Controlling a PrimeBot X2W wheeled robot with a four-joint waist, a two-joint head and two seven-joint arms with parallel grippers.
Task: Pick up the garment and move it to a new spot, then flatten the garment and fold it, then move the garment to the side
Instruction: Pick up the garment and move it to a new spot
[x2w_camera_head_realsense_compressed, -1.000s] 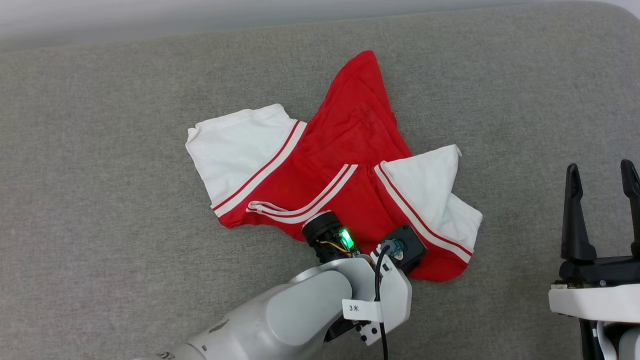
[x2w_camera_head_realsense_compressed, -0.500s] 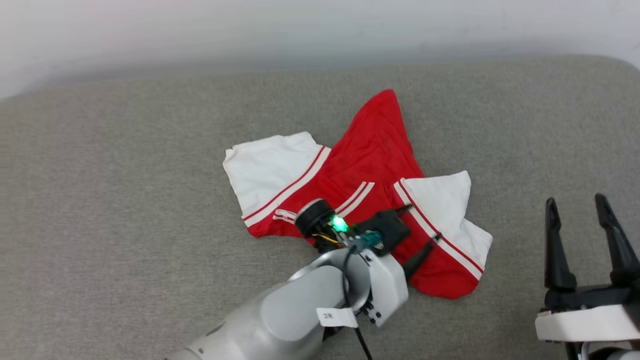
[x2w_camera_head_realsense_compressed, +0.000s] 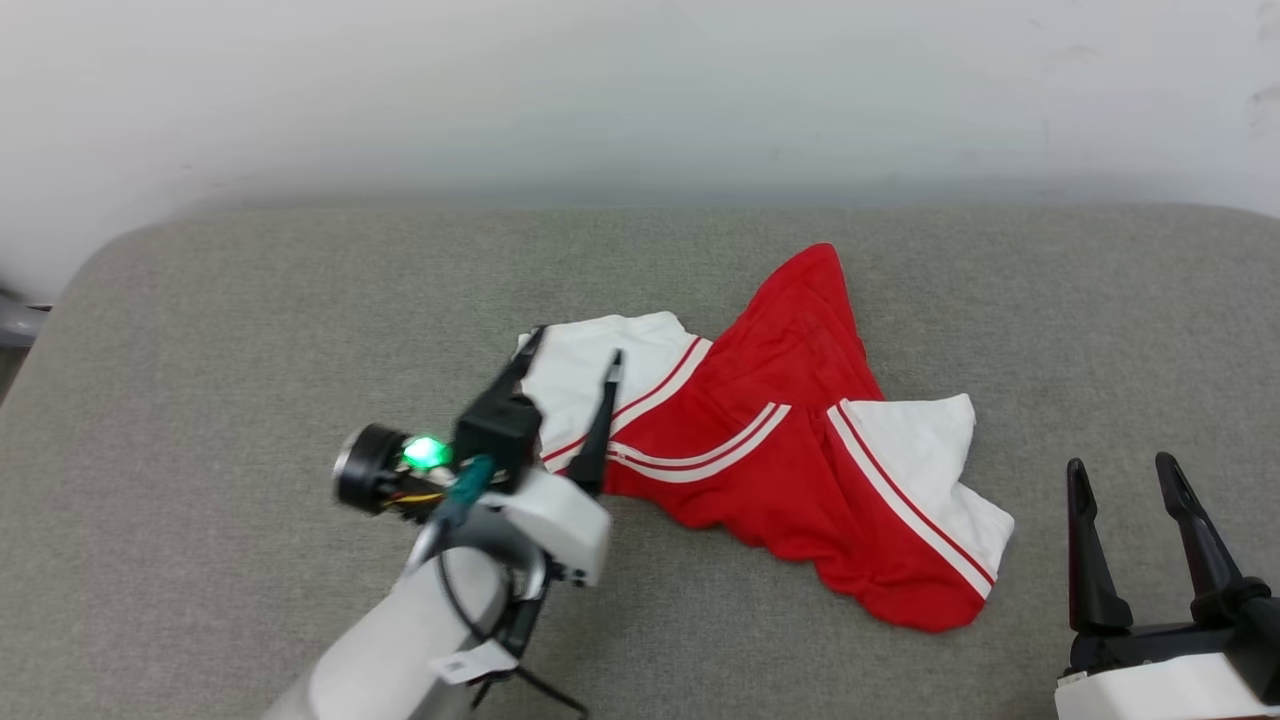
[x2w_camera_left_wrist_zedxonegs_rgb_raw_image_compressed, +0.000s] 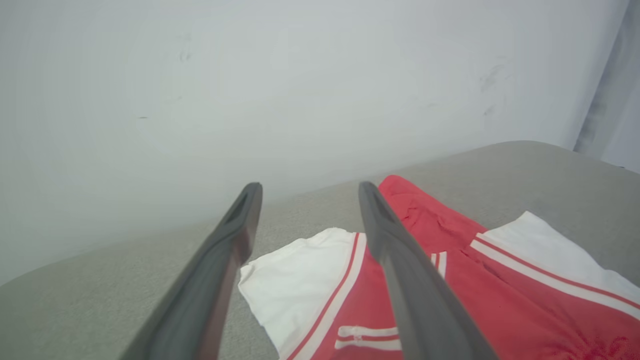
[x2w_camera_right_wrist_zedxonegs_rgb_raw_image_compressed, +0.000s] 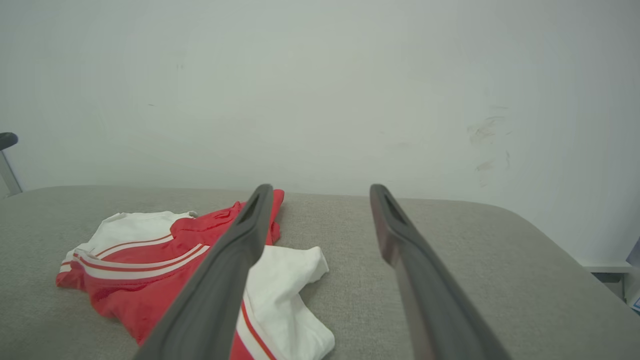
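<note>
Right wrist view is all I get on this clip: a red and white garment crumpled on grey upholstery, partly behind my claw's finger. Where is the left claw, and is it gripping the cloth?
Observer: The left claw is open, poised over the garment at its white sleeve on the robot's left. Nothing is gripped.
Operator: Is the garment flat yet?
Observer: No. The head view shows it bunched, with one red corner pointing at the wall and the other sleeve rumpled.
Operator: Any lettering showing?
Observer: None on the face turned up, just striped trim.
</note>
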